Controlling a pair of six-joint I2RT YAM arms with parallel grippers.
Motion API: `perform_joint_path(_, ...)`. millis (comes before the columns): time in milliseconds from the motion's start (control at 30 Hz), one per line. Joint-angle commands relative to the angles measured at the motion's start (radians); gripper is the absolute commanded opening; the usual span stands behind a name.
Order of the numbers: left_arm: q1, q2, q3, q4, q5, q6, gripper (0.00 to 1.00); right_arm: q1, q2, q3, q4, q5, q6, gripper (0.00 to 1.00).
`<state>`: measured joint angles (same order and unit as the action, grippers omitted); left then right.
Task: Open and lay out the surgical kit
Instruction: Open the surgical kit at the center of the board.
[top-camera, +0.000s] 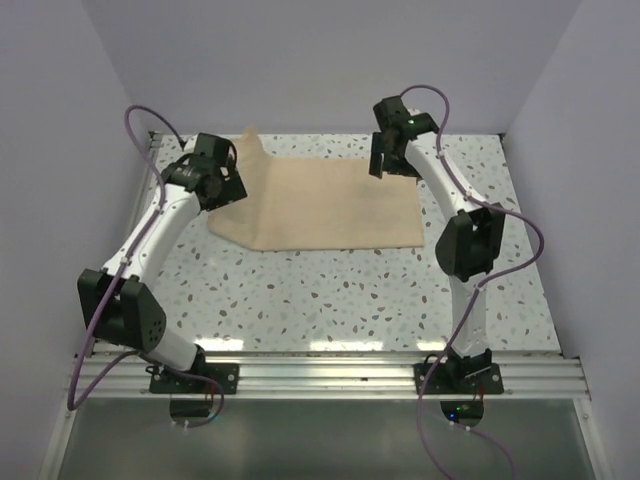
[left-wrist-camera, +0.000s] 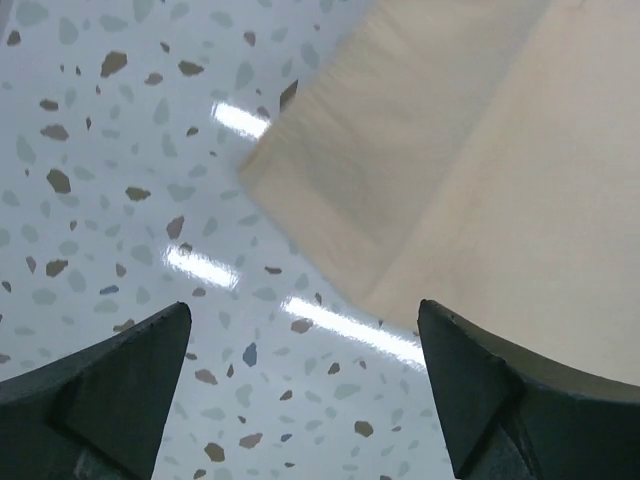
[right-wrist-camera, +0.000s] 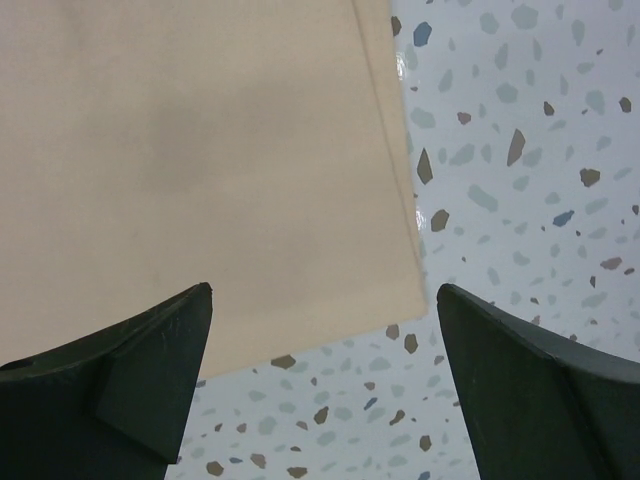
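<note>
From above, the cloth (top-camera: 320, 205) lies flat on the far half of the table (top-camera: 350, 290), and both arms are stretched out to it. The left gripper (top-camera: 215, 180) hangs over the cloth's left edge, with a peaked flap (top-camera: 250, 142) standing up just beyond it. The right gripper (top-camera: 392, 160) hovers at the far right corner. Nothing metal shows on the cloth or table top, and I cannot tell whether anything lies under the cloth.

Over to the left wrist: its fingers (left-wrist-camera: 120, 385) are spread wide with nothing between them, only bare table below. The cloth sits ahead and to the tool's right, slightly blurred, with the corner of a folded layer nearest.

On the right wrist the fingers (right-wrist-camera: 130, 380) are also spread wide and empty. The cloth's corner sits just ahead between them, more toward the right finger, and its hemmed edge runs away from the tool.

Now the dangers. The left tool is off the edge, so closing from here would likely catch only air or table. A pinch could also take one layer where two are stacked, so the fold drags instead of opening. And if one arm pulls harder than the other, the whole sheet could slide or bunch, and anything inside would shift.
</note>
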<state>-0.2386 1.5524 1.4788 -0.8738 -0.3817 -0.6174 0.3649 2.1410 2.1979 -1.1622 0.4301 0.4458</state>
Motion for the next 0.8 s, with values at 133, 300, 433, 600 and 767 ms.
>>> perform_joint_path(133, -0.027, -0.034, -0.215, -0.019, 0.061, -0.047, 1.00, -0.141, 0.185, 0.179, 0.081, -0.198, -0.030, 0.98)
perform_joint_path(300, -0.027, -0.071, -0.253, -0.036, 0.081, -0.039, 0.95, -0.199, 0.237, 0.195, 0.235, -0.298, 0.014, 0.98)
perform_joint_path(433, -0.027, -0.109, -0.294, -0.051, 0.061, -0.039, 0.94, -0.231, 0.269, 0.173, 0.389, -0.399, 0.045, 0.97)
perform_joint_path(600, -0.027, -0.138, -0.311, -0.077, 0.029, -0.048, 0.93, -0.241, 0.411, 0.338, 0.452, -0.465, 0.074, 0.93)
perform_joint_path(767, -0.027, -0.161, -0.314, -0.109, 0.000, -0.071, 0.93, -0.254, 0.462, 0.333, 0.512, -0.450, 0.106, 0.88)
